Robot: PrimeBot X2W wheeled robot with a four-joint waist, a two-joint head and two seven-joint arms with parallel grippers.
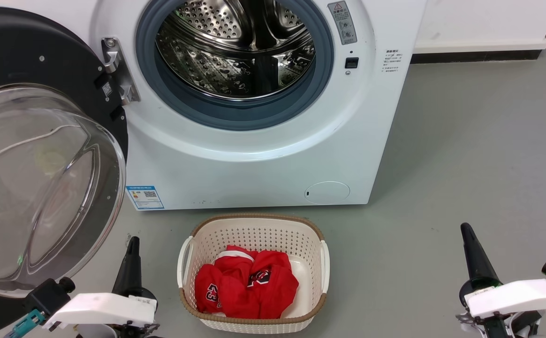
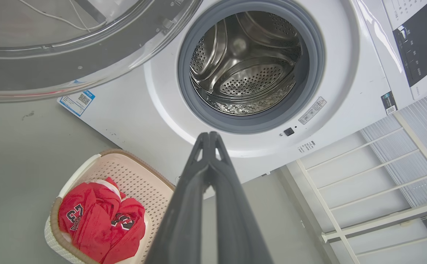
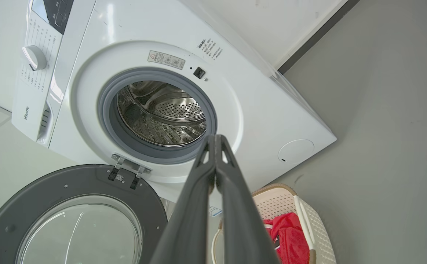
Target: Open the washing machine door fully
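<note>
The washing machine door (image 1: 34, 65) stands swung wide on its hinge (image 1: 118, 70) at the left of the washing machine (image 1: 254, 159). Its glass bowl (image 1: 34, 178) bulges outward and the steel drum (image 1: 235, 51) is laid bare. The left pincer (image 2: 209, 136) and the right pincer (image 3: 215, 137) are both closed on nothing, clear of the door. A basket (image 1: 254, 221) holding a red garment (image 1: 247, 284) sits on the floor (image 1: 465, 155) before the machine.
</note>
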